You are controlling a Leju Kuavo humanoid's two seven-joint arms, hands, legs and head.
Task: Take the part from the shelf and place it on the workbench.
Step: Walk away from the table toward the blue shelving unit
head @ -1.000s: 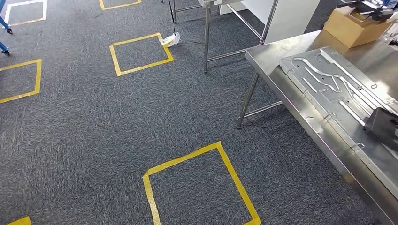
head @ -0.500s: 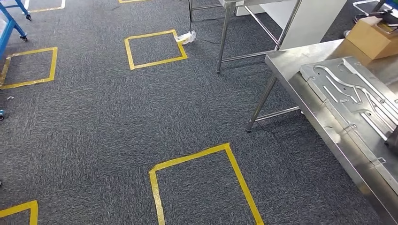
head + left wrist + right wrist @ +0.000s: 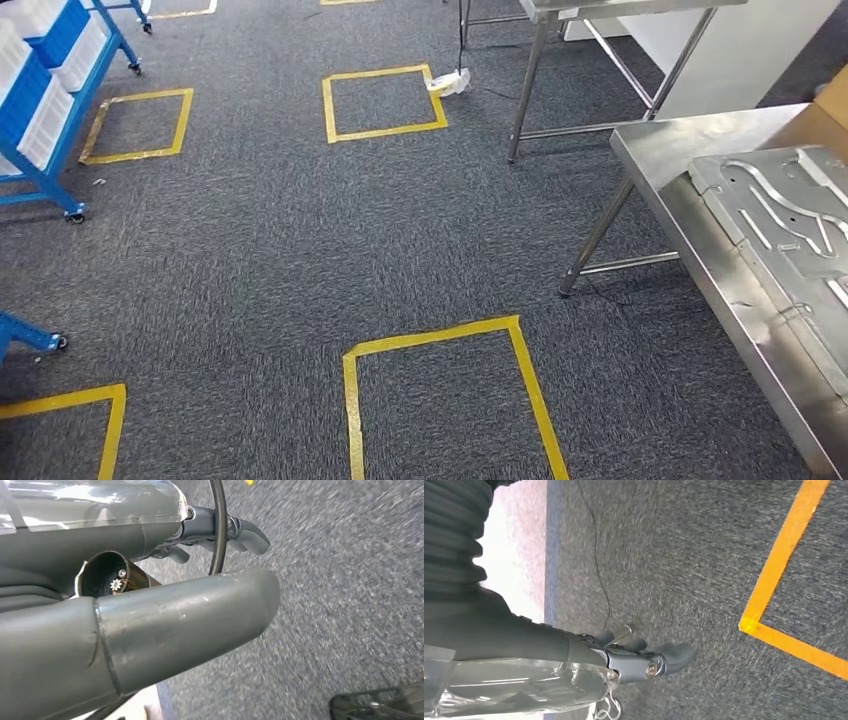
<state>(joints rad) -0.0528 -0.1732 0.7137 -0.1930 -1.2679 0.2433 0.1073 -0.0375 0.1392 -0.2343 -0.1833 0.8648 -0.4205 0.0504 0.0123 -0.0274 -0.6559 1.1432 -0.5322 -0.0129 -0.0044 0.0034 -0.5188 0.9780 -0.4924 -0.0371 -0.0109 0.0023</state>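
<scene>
Hanging over grey carpet (image 3: 250,260), both hands hold nothing: left hand (image 3: 220,530) and right hand (image 3: 644,662) with fingers loosely extended. Stamped metal part (image 3: 790,215) lies on the steel workbench (image 3: 690,150), right edge. Yellow tape squares (image 3: 450,400) mark the floor; blue shelf (image 3: 50,90) far left.

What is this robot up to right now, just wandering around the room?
Nothing is being handled at this moment. Both arms hang over the grey carpet, and the left hand and right hand hold nothing. The blue shelf cart with white bins stands at the left, and the steel workbench at the right already bears a stamped metal panel. No part has been taken from the shelf yet.
</scene>
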